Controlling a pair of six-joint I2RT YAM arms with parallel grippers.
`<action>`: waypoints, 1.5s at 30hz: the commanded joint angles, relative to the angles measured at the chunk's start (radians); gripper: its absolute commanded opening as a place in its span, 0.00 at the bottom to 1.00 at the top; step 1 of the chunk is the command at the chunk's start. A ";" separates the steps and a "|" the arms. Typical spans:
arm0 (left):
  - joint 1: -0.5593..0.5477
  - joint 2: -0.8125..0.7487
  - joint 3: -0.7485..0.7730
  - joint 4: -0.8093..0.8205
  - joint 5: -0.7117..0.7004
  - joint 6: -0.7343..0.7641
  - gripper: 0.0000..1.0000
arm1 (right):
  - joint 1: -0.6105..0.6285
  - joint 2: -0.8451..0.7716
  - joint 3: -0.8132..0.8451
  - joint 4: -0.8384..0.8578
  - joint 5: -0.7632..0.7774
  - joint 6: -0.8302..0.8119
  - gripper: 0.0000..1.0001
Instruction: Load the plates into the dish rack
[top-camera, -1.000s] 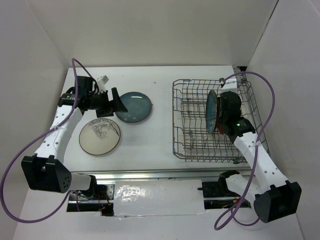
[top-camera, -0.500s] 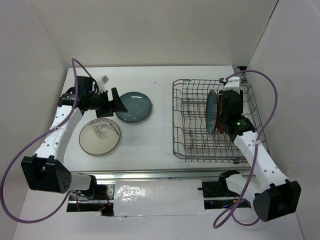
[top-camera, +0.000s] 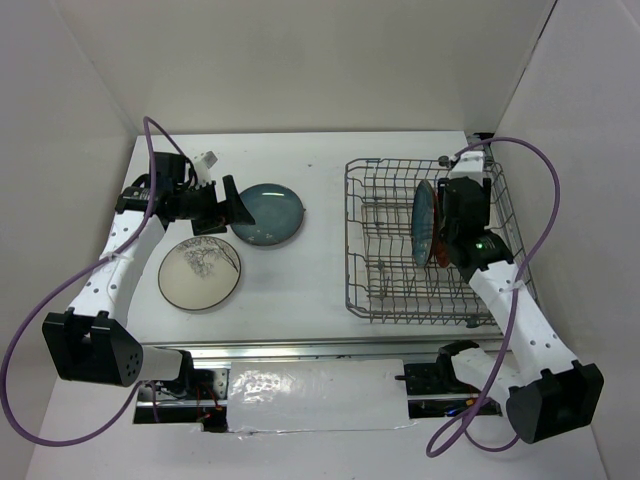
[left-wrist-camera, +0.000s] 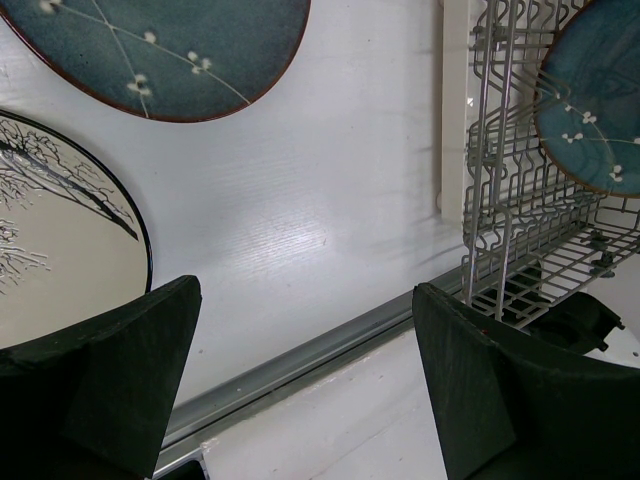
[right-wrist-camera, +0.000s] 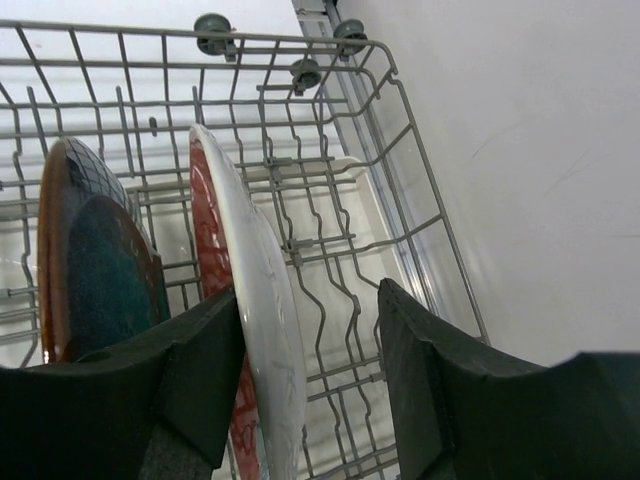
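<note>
Tabletop scene with two robot arms, viewed from above and from each wrist.

On the right half of the white table (top-camera: 320, 290), a grey wire dish rack (top-camera: 365, 300), long side running away from the arms. Inside it, two plates standing on edge between the tines: an upright teal plate (top-camera: 423, 220), glossy and dark with a brown rim, and just to its right a red plate (top-camera: 437, 250), patterned on one face and white on the back. Very close together; cannot tell whether touching.

Above the rack, the right gripper (right-wrist-camera: 305, 300), jaws spread wide and straddling the top edge of the red plate. One finger (right-wrist-camera: 195, 370) against or just beside the red face, the other finger (right-wrist-camera: 430, 390) well apart from the white back. Not clamped on anything.

Over the left half of the table, the left gripper (left-wrist-camera: 300, 380), jaws wide apart, holding nothing. Two more plates lying flat there:
- a flat teal plate (top-camera: 270, 214), dotted with small white blossoms, farther from the arms;
- a cream plate (top-camera: 200, 273), with a dark branch drawing, nearer the arms.

Just beside each other, with a sliver of table between.
</note>
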 joint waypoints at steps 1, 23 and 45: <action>-0.004 -0.028 -0.003 0.005 0.006 0.016 0.99 | -0.009 -0.043 0.075 0.046 0.012 0.034 0.61; 0.000 -0.035 0.009 -0.007 0.041 0.018 0.99 | -0.001 -0.060 0.175 0.033 -0.066 -0.003 0.70; -0.001 -0.033 0.005 -0.010 0.028 0.021 0.99 | -0.024 -0.116 0.139 -0.053 -0.170 0.098 0.76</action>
